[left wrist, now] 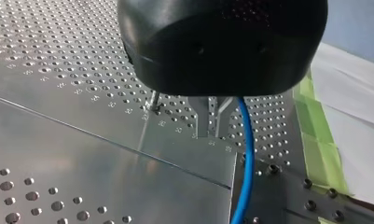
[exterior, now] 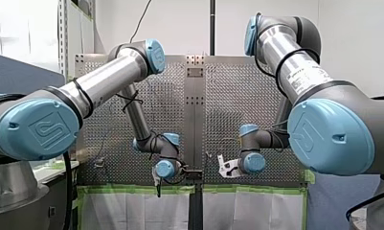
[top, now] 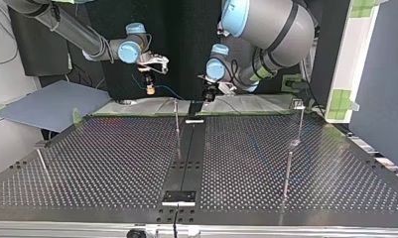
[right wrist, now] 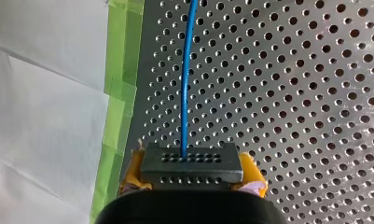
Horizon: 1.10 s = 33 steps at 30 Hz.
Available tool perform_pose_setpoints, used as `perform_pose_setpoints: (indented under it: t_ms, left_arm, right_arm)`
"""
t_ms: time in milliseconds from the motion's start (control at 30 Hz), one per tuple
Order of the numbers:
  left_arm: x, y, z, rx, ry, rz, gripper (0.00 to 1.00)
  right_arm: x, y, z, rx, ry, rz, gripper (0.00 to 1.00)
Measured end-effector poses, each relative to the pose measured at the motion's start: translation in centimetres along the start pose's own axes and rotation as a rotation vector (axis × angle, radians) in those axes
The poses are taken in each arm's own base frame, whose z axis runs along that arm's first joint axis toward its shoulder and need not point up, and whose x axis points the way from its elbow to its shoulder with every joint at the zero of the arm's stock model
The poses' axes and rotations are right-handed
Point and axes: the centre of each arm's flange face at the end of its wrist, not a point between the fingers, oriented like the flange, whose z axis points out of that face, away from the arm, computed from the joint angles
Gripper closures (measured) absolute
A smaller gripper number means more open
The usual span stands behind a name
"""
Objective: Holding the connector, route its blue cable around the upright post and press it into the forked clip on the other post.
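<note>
While my right gripper (right wrist: 192,171) pinches the dark connector (right wrist: 191,163) between yellow pads, the blue cable (right wrist: 184,93) runs from it over the perforated table (right wrist: 292,84) beside green tape (right wrist: 124,84); my left gripper (left wrist: 211,126) has its metal fingers drawn close together, the cable just beside them. By the top view the upright post (top: 176,124) stands between both grippers; the clip post (top: 299,111) stands well apart, at that view's right.

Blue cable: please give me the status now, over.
Right gripper shut on connector. Blue cable passes beside left gripper, not yet around post. Nothing seen blocking.
</note>
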Motion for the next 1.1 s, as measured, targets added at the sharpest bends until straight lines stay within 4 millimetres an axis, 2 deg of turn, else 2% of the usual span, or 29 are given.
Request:
perform_pose_setpoints:
  t_ms: [200, 300, 367, 567, 833, 1100]
  left_arm:
    - [-0.4, 0.3, -0.6, -0.029, 0.004, 0.009, 0.92]
    - [-1.3, 0.5, -1.1, -0.050, -0.020, -0.001, 0.92]
    - [-2.0, 0.4, -1.5, -0.061, -0.041, -0.017, 1.00]
    - [-3.5, 0.2, -2.6, -0.055, -0.082, -0.024, 1.00]
    - [-3.3, 0.0, -3.6, -0.049, -0.087, 0.010, 1.00]
    - [-1.9, -0.1, -5.5, -0.087, -0.074, 0.064, 1.00]
  right_arm:
    - [0.0, 0.0, 0.0, 0.002, -0.002, 0.000, 1.00]
    - [0.0, 0.0, 0.0, 0.002, -0.002, -0.001, 1.00]
    - [0.0, 0.0, 0.0, 0.002, -0.002, 0.000, 1.00]
    - [0.0, -0.1, 0.0, 0.005, -0.003, 0.000, 1.00]
    - [0.0, -0.1, -0.1, 0.012, -0.006, 0.000, 1.00]
    - [0.1, 0.2, -0.1, 0.007, -0.008, 0.001, 1.00]
